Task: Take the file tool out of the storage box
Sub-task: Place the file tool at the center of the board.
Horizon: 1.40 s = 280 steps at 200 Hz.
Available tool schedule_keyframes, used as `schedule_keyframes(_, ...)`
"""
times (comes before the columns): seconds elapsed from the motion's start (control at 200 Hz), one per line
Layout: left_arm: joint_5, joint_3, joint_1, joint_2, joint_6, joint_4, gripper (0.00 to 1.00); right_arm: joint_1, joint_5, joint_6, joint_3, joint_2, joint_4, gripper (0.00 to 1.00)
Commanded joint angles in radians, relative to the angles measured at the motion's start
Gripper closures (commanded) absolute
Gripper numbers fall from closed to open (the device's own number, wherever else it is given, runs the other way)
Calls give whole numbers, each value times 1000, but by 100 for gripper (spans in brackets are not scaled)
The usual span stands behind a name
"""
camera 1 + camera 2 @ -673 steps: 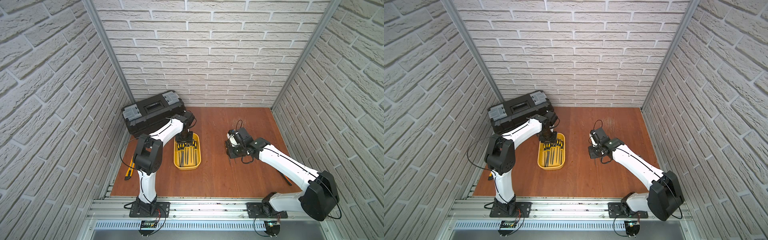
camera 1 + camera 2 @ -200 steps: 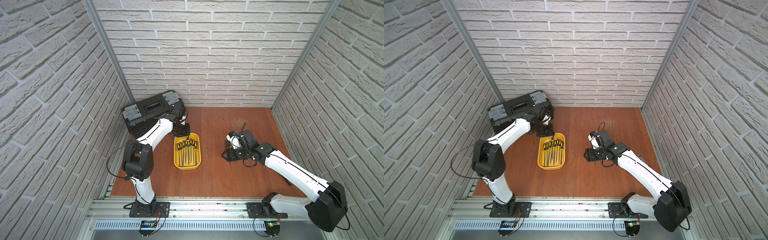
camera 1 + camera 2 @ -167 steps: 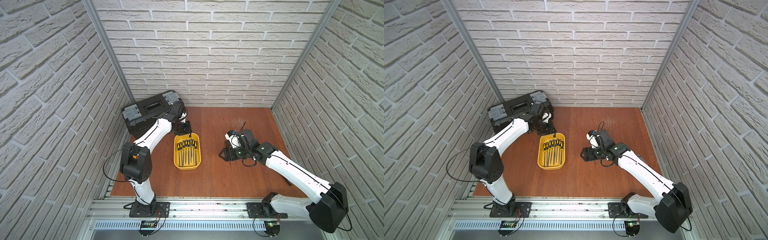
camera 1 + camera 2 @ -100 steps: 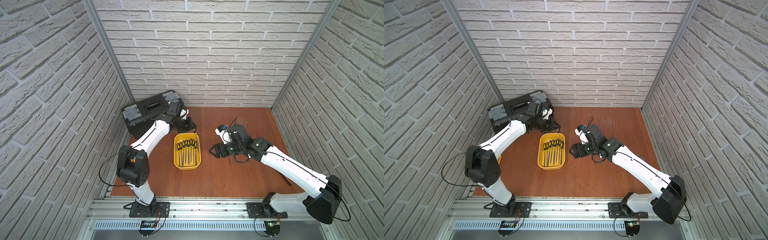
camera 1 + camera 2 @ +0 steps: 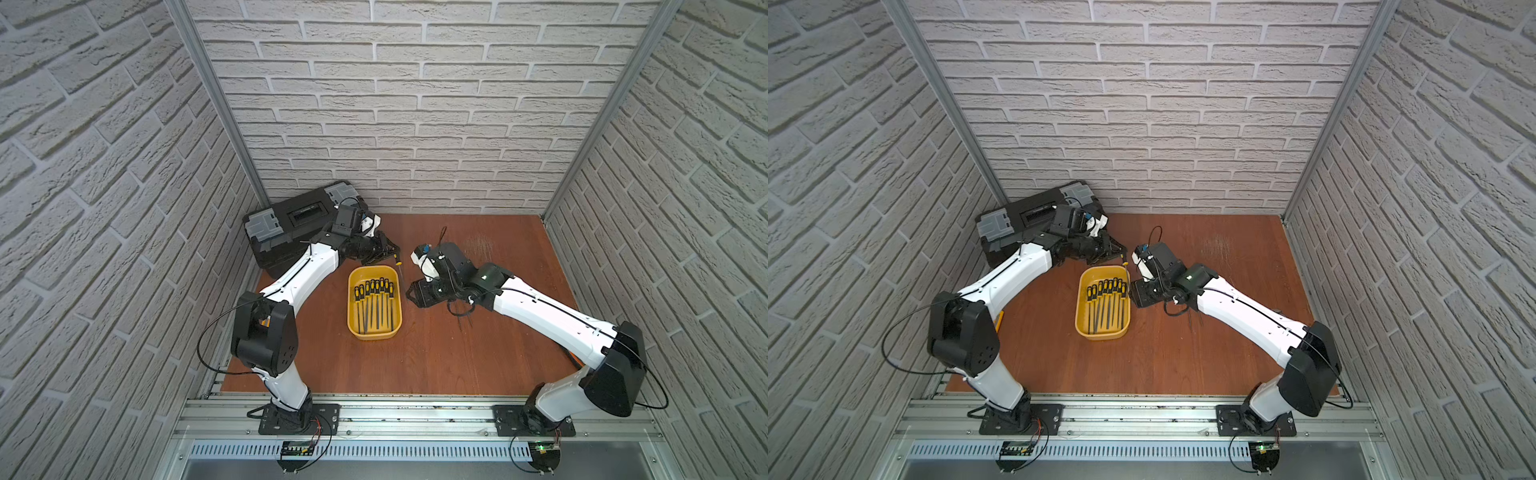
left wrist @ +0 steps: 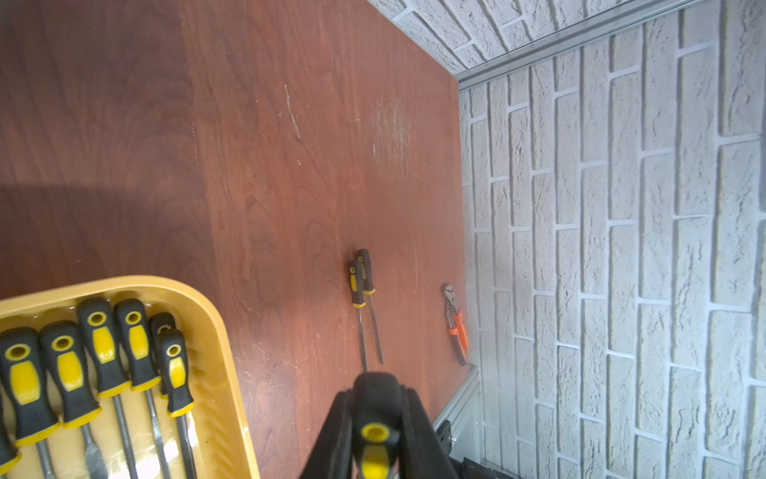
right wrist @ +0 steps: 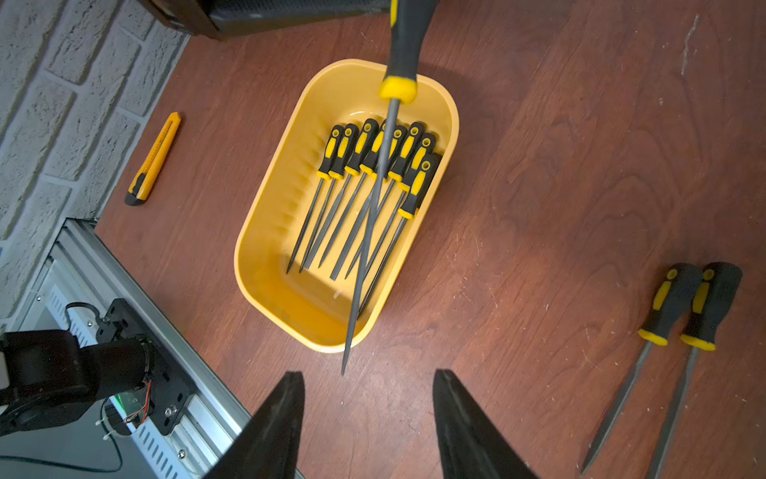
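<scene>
Left gripper [image 6: 375, 431] clamped on file [image 7: 406, 45] handle, blade hanging over box [image 7: 248, 249]. Right gripper [image 7: 368, 375] jaws apart, empty, near blade tip. Centre blade between jaws before closing.

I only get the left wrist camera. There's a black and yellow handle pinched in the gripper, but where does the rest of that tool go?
Observer: It is a file. From the left gripper its thin grey blade reaches out toward the right gripper.
Visitor: Is that one grabbing it too?
Observer: No. It is open and empty, and the file's tip points at the gap between its jaws.
Visitor: Is there anything on the table that I miss?
Observer: A yellow utility knife lies between the storage box and the side wall.
</scene>
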Motion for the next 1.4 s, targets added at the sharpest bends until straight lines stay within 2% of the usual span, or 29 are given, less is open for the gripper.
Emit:
schedule_keyframes(0.0, 42, -16, 6, -45, -22, 65, 87, 7, 20, -14, 37, 33, 23, 49)
schedule_keyframes(0.43, 34, -43, 4, -80, -25, 68, 87, 7, 19, -24, 123, 127, 24, 67)
schedule_keyframes(1.015, 29, -41, 6, -78, -22, 61, 87, 7, 9, -32, 140, 145, 27, 83)
schedule_keyframes(1.22, 15, -42, 4, -100, -14, 45, 86, 7, -12, -37, 163, 165, 22, 97)
schedule_keyframes(1.3, 16, -48, 7, -102, -13, 46, 85, 8, -10, -40, 168, 163, 13, 97)
schedule_keyframes(1.395, 22, -45, 7, -93, -13, 47, 80, 8, -6, -40, 165, 162, 6, 97)
